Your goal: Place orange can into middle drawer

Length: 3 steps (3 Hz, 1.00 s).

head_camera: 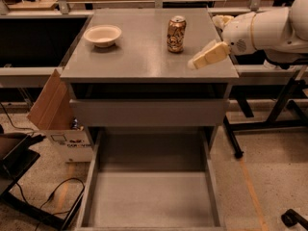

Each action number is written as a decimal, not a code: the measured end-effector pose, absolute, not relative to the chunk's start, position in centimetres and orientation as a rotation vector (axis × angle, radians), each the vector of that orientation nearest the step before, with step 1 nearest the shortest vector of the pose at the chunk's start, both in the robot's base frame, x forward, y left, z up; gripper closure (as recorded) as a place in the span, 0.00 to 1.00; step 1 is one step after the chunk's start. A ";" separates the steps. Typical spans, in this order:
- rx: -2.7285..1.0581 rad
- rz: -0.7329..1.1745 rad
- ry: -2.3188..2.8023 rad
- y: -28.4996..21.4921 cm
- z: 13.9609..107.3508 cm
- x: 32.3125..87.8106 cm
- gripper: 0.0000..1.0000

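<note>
The can [176, 34] stands on the cabinet top [144, 61], far and right of centre. The bowl [102, 35] sits to its left. The gripper [208, 57] hangs right of the can and nearer, apart from it. Below, the open drawer [149, 198] reaches toward the near side.

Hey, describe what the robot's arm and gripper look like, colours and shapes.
The arm is a bulky, rounded white shell with a thin yellowish band around it. The gripper, over the right edge of the cabinet top near the orange can, is cream-tan and blocky. No cables show on it.
</note>
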<state>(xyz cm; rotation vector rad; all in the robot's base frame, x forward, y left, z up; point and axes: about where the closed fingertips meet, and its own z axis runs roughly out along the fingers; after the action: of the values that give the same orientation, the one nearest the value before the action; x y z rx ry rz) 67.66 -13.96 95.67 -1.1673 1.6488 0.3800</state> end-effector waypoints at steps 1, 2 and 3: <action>-1.149 0.387 1.650 -13.6 95.2 68.4 0.00; -1.089 0.443 1.612 -12.2 94.4 72.1 0.00; -1.021 0.491 1.566 -11.1 93.7 77.2 0.00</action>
<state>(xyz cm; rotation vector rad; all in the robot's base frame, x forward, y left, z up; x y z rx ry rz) 77.21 -11.08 93.70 -1.0214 1.5661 0.4907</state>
